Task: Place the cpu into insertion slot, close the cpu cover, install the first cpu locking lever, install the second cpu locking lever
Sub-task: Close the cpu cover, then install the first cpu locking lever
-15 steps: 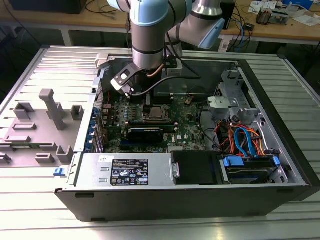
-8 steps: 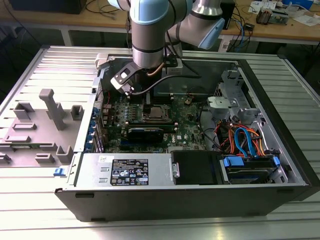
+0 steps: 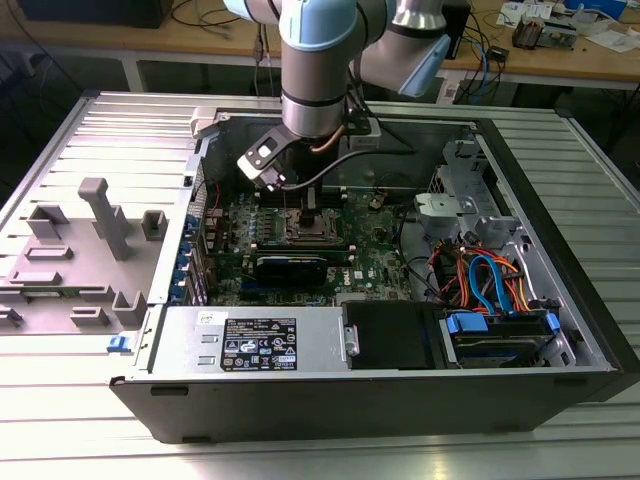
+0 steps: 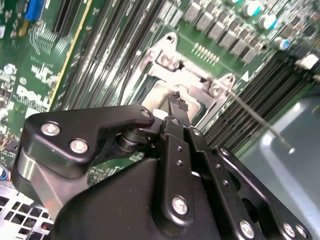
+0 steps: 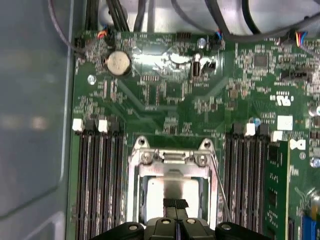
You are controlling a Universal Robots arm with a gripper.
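Tool: gripper [image 5: 175, 204], fingers drawn together with nothing seen between them. Hangs directly over the socket, tips at or just above the near edge of the chip; contact not determinable.

Part: cpu [image 5: 170, 190], dull silver square. Lies flat in the insertion slot on the motherboard [image 5: 165, 105], between two banks of memory slots [image 5: 97, 185], right under the gripper tips.

Part: cpu cover [image 5: 172, 170], silvery frame. Appears lowered around the cpu, whose top shows through the cut-out.

Part: locking lever [image 5: 221, 192], thin wire rod beside the cover. Appears unlatched, slanting away from the socket.

Hazards, as judged:
- Off-centre press from the narrow tips, tilting the chip and bending socket contacts.
- Slip across the smooth metal, scratching it.
- Snag on the loose rod close alongside.
- Cover springing up while no lever holds it.
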